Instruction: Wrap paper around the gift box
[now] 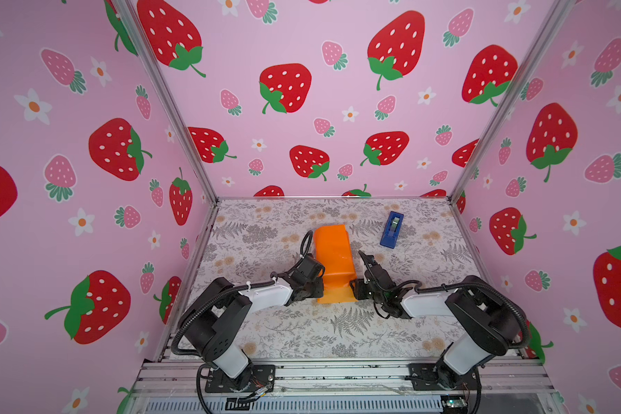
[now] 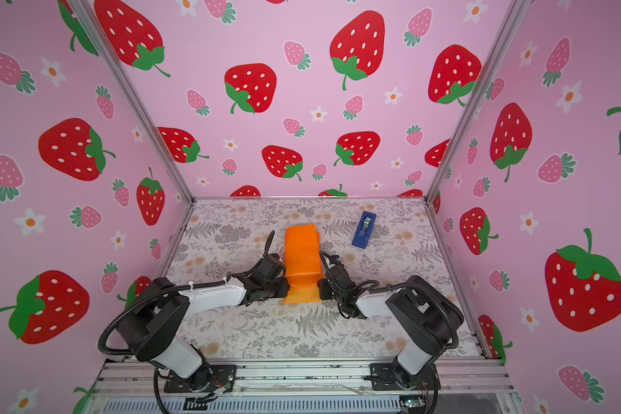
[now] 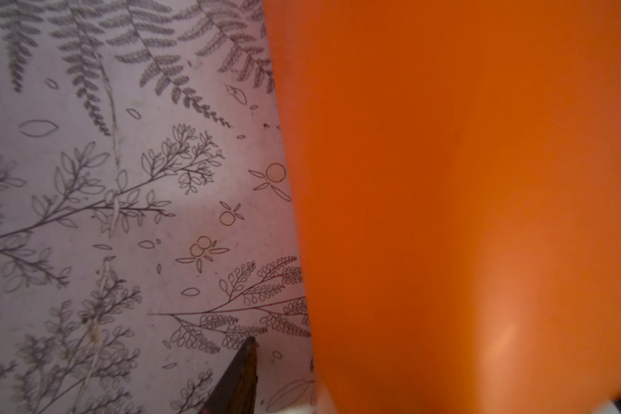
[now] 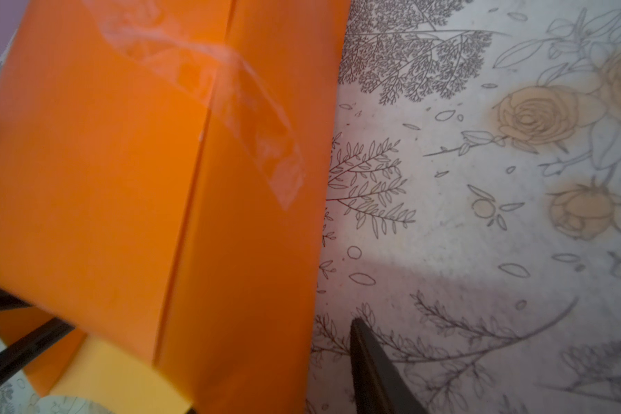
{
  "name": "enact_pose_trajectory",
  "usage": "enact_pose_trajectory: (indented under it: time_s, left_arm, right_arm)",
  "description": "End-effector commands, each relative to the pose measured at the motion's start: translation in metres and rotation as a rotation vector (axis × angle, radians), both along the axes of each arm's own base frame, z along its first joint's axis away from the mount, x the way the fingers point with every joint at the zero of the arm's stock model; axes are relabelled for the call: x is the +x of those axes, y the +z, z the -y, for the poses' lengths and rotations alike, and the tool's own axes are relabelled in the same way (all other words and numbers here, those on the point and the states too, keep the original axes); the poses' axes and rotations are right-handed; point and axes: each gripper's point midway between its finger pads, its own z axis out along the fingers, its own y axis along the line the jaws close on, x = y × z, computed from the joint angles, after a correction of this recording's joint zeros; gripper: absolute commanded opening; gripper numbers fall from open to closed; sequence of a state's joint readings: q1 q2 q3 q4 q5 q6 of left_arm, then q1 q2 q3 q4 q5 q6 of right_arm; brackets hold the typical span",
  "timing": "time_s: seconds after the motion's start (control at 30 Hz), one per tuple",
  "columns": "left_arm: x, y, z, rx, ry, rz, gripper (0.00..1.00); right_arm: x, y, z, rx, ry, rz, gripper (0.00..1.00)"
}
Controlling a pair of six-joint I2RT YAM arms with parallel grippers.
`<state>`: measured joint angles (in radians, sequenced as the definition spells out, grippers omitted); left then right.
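Note:
The orange paper (image 1: pixel 334 258) (image 2: pixel 302 258) is folded round into a long tube on the table, and a strip of clear tape (image 4: pixel 259 118) crosses its seam. The gift box is hidden inside the paper. My left gripper (image 1: pixel 319 286) (image 2: pixel 284 286) sits against the left side of the tube's near end and my right gripper (image 1: pixel 354 286) (image 2: pixel 319 286) against the right side. In each wrist view one dark finger (image 3: pixel 239 376) (image 4: pixel 373 369) stands over the table, apart from the paper (image 3: pixel 445 215) (image 4: pixel 122 179). The paper hides the other finger. Both grippers are open.
A bright-blue tape dispenser (image 1: pixel 392 229) (image 2: pixel 364 229) lies at the back right of the floral table covering (image 1: pixel 302 333). The tube's near end flattens into a lighter flap (image 1: pixel 334 297) between the two wrists. Strawberry-print walls close in the left, back and right.

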<state>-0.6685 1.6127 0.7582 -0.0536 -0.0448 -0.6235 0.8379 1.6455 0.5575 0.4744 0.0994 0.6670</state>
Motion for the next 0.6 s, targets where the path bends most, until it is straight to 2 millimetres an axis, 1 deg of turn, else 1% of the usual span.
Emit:
enact_pose_trajectory:
  time_s: [0.0,0.03,0.2,0.37,0.57]
  left_arm:
    - [0.007,0.000,-0.003,0.024,0.040,0.002,0.43]
    - [0.007,0.000,-0.003,0.022,0.045,0.004,0.44]
    - [0.010,-0.001,-0.001,0.008,0.058,0.046,0.44]
    - [0.015,-0.004,-0.007,0.060,0.082,0.089,0.44]
    - [0.020,-0.013,-0.010,0.097,0.095,0.103,0.43]
  right_arm:
    - [0.006,-0.003,-0.004,-0.014,-0.020,0.008,0.37]
    - [0.006,-0.003,-0.003,-0.016,-0.026,0.010,0.33]
    - [0.004,-0.001,-0.004,-0.007,-0.024,0.017,0.22]
    - [0.002,0.000,-0.005,-0.006,-0.016,0.020,0.11]
    - [0.001,0.001,-0.006,-0.005,-0.010,0.022,0.08]
